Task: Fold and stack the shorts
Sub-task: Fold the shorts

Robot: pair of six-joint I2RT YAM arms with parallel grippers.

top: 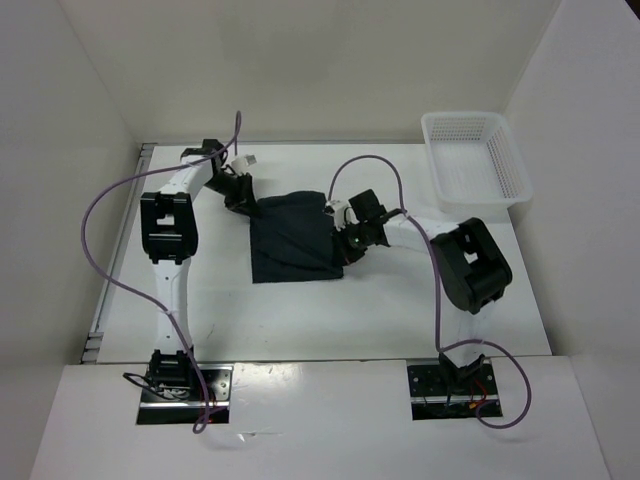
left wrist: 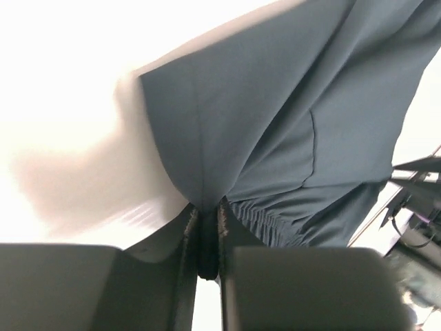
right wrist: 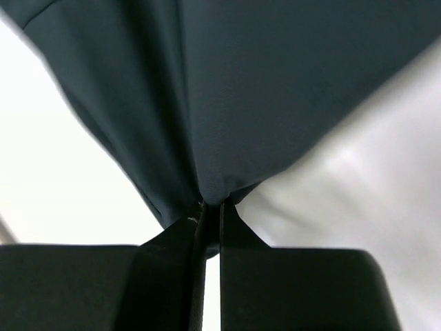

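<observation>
The dark navy shorts [top: 292, 240] hang between my two grippers over the middle of the white table [top: 330, 320], their lower part resting on it. My left gripper [top: 243, 200] is shut on the shorts' upper left corner; in the left wrist view the fabric [left wrist: 275, 117] is pinched between the jaws at my left gripper [left wrist: 207, 227], with the gathered waistband beside it. My right gripper [top: 342, 240] is shut on the right edge; in the right wrist view the cloth [right wrist: 275, 89] is bunched into my right gripper [right wrist: 212, 210]. No drawstring shows.
A white mesh basket [top: 472, 160] stands at the table's back right corner, empty. White walls close in the table on the left, back and right. Purple cables loop over both arms.
</observation>
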